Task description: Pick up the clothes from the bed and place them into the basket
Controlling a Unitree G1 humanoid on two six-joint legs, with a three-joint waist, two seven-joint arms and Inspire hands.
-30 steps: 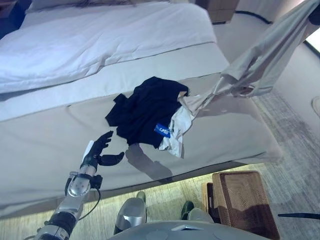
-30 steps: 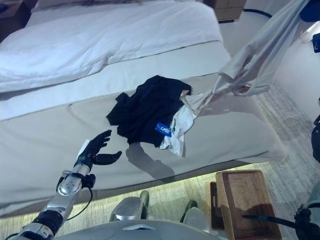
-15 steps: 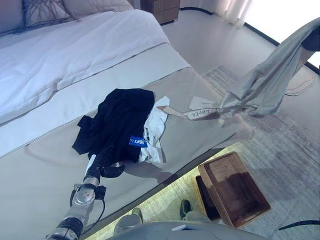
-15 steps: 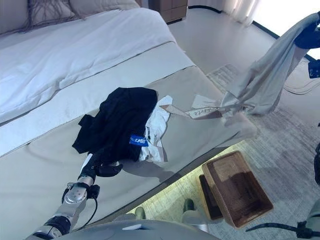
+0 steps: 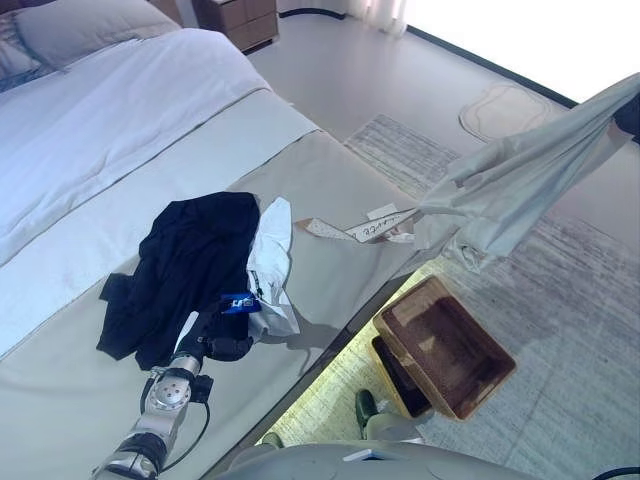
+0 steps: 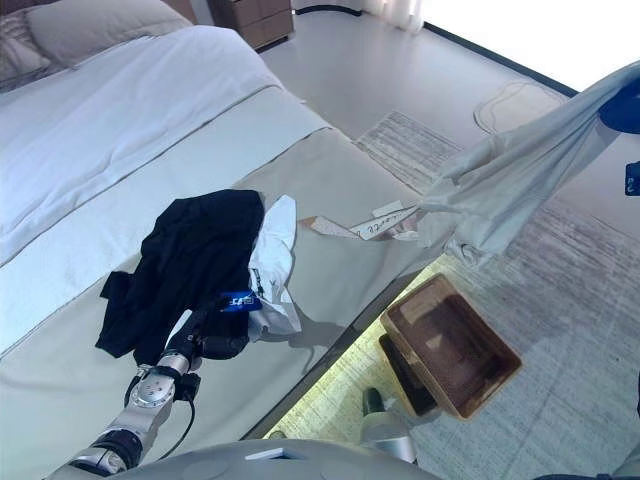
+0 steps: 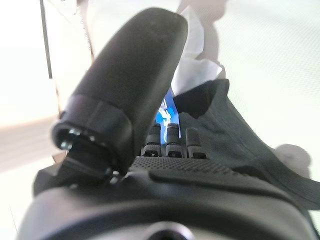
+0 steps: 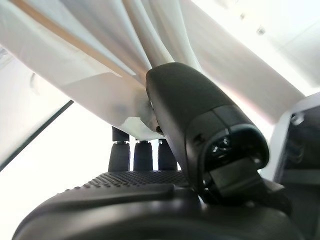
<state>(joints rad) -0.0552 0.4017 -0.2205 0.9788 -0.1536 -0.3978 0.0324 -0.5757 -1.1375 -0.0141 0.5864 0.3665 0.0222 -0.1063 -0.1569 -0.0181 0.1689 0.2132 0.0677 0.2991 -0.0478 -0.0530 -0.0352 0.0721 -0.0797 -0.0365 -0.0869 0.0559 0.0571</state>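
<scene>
My left hand (image 7: 165, 195) fills the near view, thumb (image 7: 135, 85) raised, fingers (image 7: 172, 137) reaching onto the black garment (image 7: 235, 135); white cloth (image 7: 197, 70) and a blue tag (image 7: 167, 112) lie just past them.

Black garment (image 5: 180, 270) crumpled on bed (image 5: 120, 130); pale garment (image 5: 520, 180) aloft; basket (image 5: 445, 345) apparently empty.

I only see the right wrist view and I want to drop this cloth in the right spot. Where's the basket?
Observer: The basket stands on the floor beside the bed, with nothing showing in it.
Operator: Is my cloth all the way off the bed?
Observer: No. The right hand holds the grey garment high, but its strap end lies on the bed.
Operator: Any more clothes?
Observer: Yes, a black garment and a white garment lie on the bed, with the left hand at their near edge.
</scene>
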